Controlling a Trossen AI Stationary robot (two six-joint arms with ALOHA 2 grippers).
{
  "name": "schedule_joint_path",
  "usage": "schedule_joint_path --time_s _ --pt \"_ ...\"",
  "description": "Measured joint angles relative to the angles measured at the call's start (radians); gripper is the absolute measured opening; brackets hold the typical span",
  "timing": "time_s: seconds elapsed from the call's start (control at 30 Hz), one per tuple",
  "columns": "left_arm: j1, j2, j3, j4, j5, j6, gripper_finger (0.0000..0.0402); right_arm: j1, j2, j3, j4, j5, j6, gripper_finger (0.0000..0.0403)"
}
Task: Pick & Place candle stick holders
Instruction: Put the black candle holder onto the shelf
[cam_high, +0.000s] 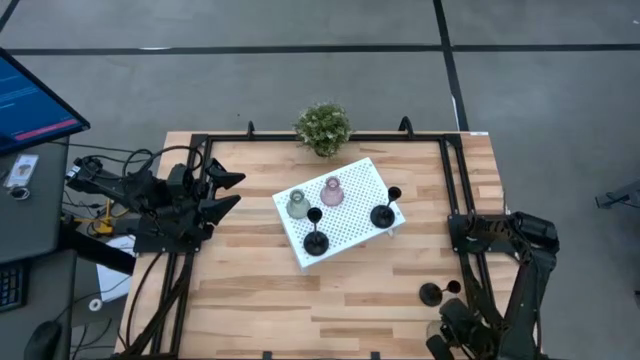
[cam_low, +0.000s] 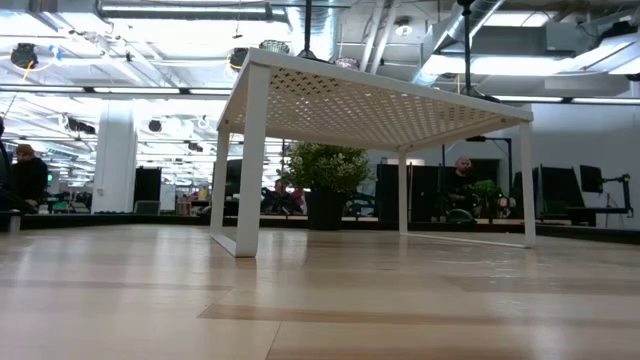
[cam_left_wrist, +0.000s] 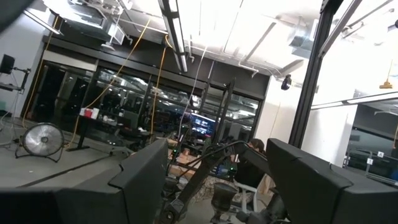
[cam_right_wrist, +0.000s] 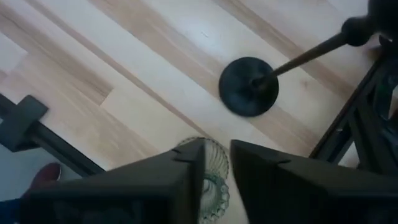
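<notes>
On the white perforated tray (cam_high: 350, 205) four candle stick holders are seen standing: an olive-green glass holder (cam_high: 298, 204) and a pink glass holder (cam_high: 332, 191) on the half nearer the potted plant (cam_high: 323, 127), and two black holders, one (cam_high: 315, 241) at the tray's end farthest from the plant and one (cam_high: 382, 213) near the tray's right end. These four are judged to be placed already.

Two holders are left on the wooden surface (cam_high: 300, 310), well apart from the tray, at the corner on the tray's right and farthest from the plant. A third black holder (cam_right_wrist: 249, 85) stands there on its round base. Just beside it a second olive-green glass holder (cam_right_wrist: 211, 180) is seen directly under the right end effector (cam_right_wrist: 214, 168).

In the right wrist view the right end effector's fingers stand only a narrow gap apart over this glass holder. Whether it is gripped cannot be told from the pictures.

The left end effector (cam_high: 225, 192) is held at the surface's edge to the tray's left, well apart from it, with its fingers spread wide and nothing between them. This arm is judged to be waiting.

The task is judged about two thirds done, with the green glass holder as the next piece and the black one after it.
</notes>
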Motion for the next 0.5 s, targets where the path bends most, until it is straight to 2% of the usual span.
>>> schedule_joint_path --time_s 0.23,0.3,0.37,0.5 --pt "0.000 0.000 0.000 0.000 0.000 0.000 0.0274 -0.025 0.000 -0.059 -0.003 -0.013 0.021 0.0231" --pt "0.000 0.000 0.000 0.000 0.000 0.000 0.0274 -0.031 0.000 -0.094 0.001 -0.013 0.037 0.0264" --pt "0.000 0.000 0.000 0.000 0.000 0.000 0.0274 -0.037 0.000 -0.124 0.002 0.008 0.045 0.0282" --pt "0.000 0.000 0.000 0.000 0.000 -0.001 0.0274 -0.054 0.000 -0.171 -0.001 0.036 0.046 0.0287"
